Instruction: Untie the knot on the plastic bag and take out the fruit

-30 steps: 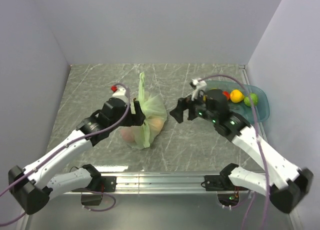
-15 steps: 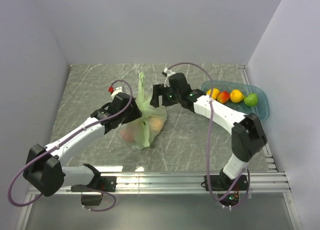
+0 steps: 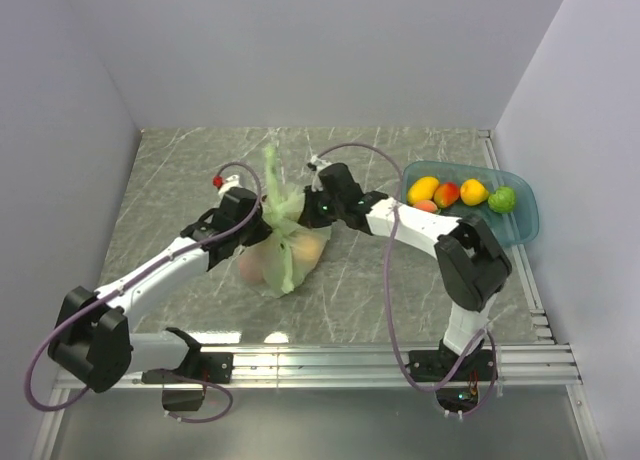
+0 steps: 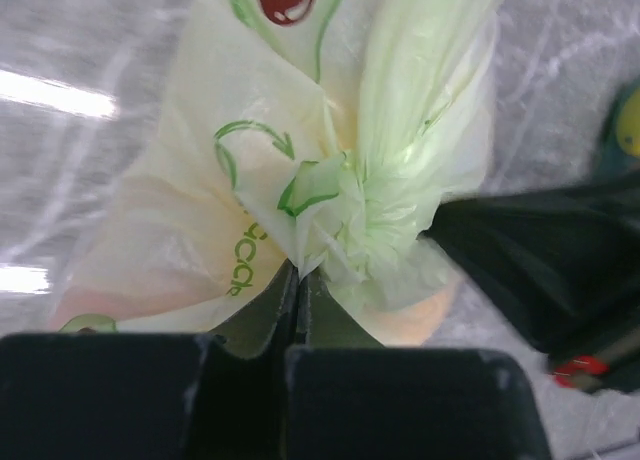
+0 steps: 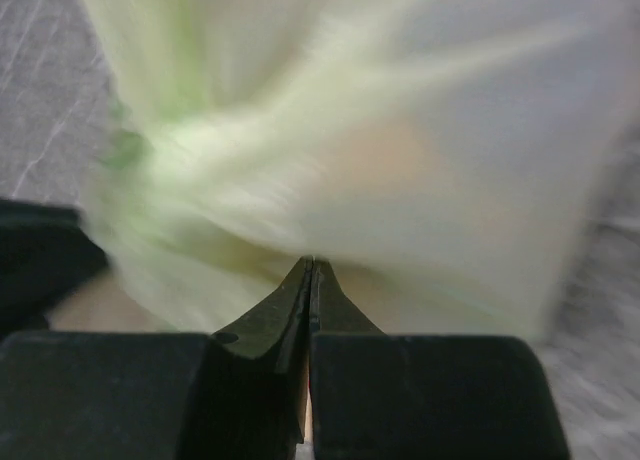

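Left tool [image 4: 297, 277], right tool [image 5: 311, 268] — newly pinching bag [image 3: 290, 260].

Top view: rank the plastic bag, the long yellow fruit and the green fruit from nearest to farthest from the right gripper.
1. The plastic bag, mid-table: the right gripper is pinching its gathered top.
2. The long yellow fruit, at the left end of the blue tray.
3. The green fruit, at the tray's right end, farthest.
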Robot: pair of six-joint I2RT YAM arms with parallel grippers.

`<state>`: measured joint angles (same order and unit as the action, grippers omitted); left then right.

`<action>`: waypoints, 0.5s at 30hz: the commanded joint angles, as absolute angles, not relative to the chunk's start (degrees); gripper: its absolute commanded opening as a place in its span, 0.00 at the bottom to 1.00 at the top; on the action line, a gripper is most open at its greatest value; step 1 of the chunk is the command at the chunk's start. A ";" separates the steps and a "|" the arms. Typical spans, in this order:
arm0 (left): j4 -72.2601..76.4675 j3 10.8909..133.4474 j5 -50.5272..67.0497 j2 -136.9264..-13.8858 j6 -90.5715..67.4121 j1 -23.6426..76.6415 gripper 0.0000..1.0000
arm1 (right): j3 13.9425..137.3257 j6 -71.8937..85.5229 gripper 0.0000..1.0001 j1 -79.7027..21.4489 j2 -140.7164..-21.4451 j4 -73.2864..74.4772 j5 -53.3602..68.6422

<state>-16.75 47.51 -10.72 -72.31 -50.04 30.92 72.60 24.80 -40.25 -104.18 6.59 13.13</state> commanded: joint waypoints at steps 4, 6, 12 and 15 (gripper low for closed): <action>-20.74 42.19 -13.63 -63.64 -44.22 16.56 0.01 | 60.92 26.80 0.00 -29.02 -90.72 4.39 6.86; -20.04 41.84 -11.52 -62.49 -42.11 14.60 0.01 | 58.55 25.68 0.00 -26.28 -87.82 5.18 6.85; -12.84 40.35 3.32 -62.58 -35.34 14.50 0.01 | 60.45 17.68 0.17 -33.55 -84.90 3.34 12.56; -10.38 39.64 8.85 -63.01 -31.82 15.46 0.01 | 64.84 11.79 0.60 -38.04 -87.87 2.72 15.02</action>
<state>-14.96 40.42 -0.43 -63.11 -37.63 14.63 59.70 19.40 -33.65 -86.76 5.74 11.05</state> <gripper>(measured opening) 0.015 0.524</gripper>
